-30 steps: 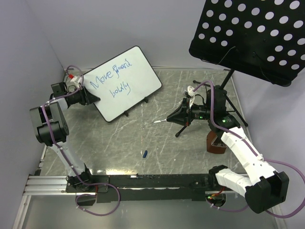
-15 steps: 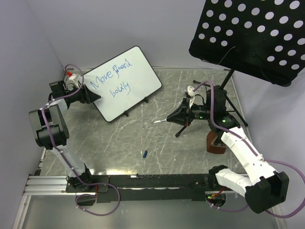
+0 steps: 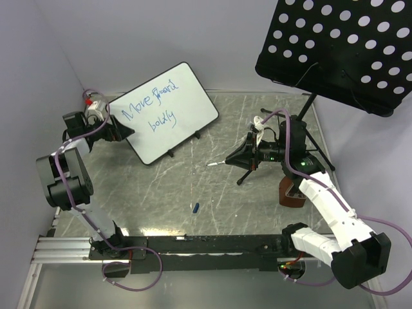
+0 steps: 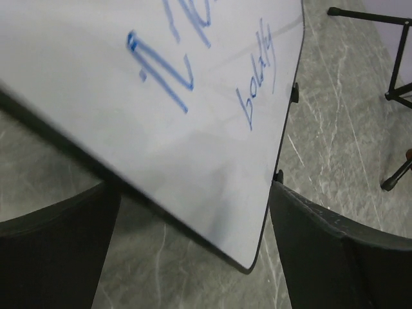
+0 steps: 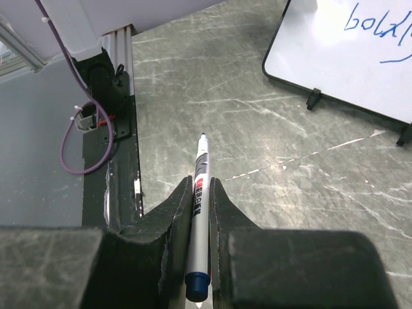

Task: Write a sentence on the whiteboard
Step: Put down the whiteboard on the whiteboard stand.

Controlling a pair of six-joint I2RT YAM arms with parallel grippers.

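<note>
Left hand [image 3: 126,132] spread wide at whiteboard [image 3: 183,112] left edge, gripping nothing. Right hand [image 3: 242,154] pinching marker [image 3: 217,164], tip aimed left toward board, well apart.

Table [image 3: 193,187]: grey marbled top w/ pale veins. Whiteboard [image 3: 183,122] stands propped on small black feet at approx 10 o'clk, feet touching the top. Small blue cap [image 3: 195,207] lies alone at 6 o'clk, well apart from the rest. Music-stand tripod legs [image 3: 243,179] at 3 o'clk. Brown block [image 3: 291,193] near them at 4. Black rail [image 3: 212,243] w/ arm bases runs along near edge.
</note>
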